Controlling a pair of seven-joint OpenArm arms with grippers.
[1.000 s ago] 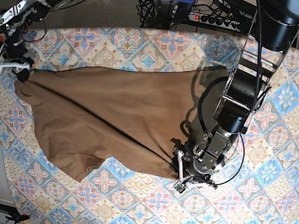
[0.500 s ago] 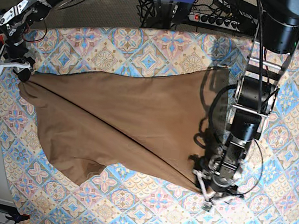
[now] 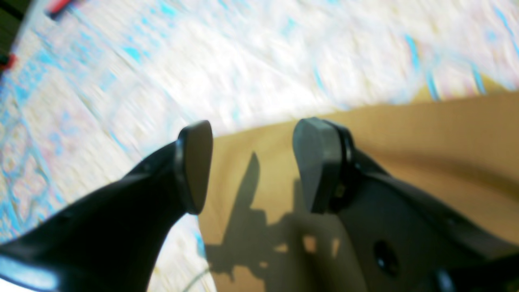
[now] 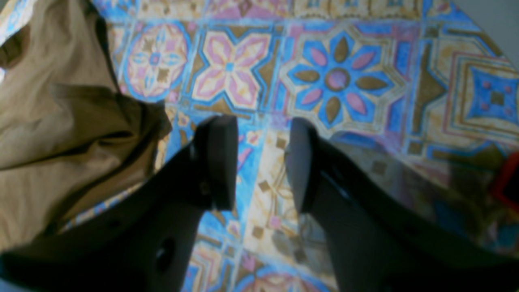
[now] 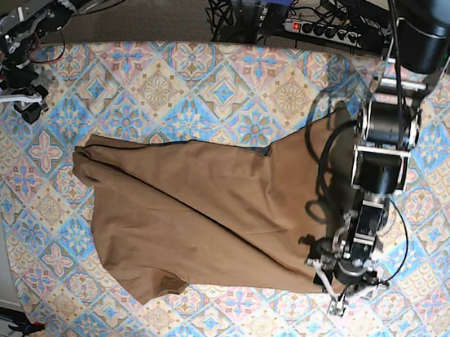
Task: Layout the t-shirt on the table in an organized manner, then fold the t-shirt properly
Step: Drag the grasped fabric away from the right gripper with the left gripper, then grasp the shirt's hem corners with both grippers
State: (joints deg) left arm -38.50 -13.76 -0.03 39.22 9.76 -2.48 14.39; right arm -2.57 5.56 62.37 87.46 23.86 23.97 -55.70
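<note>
While the shirt (image 5: pixel 204 207) lay soft and limp, its hem corners looked easiest to pinch; both grippers, left (image 3: pixel 251 162) and right (image 4: pixel 259 162), gaped empty.

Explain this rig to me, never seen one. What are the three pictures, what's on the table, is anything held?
It is a robot with two arms. The base view looks down on the whole table, which is covered by a patterned tile cloth. The other two pictures come from cameras on each wrist, looking out between that arm's black fingers.

A tan-brown t-shirt lies spread but wrinkled across the middle of the table.

The left gripper is on the right side of the base view, at the shirt's edge. Its jaws stand open over the fabric and grip nothing. That picture is blurred.

The right gripper is at the far left of the base view. Its jaws stand apart over bare cloth, with the shirt off to one side. Neither arm holds anything.
</note>
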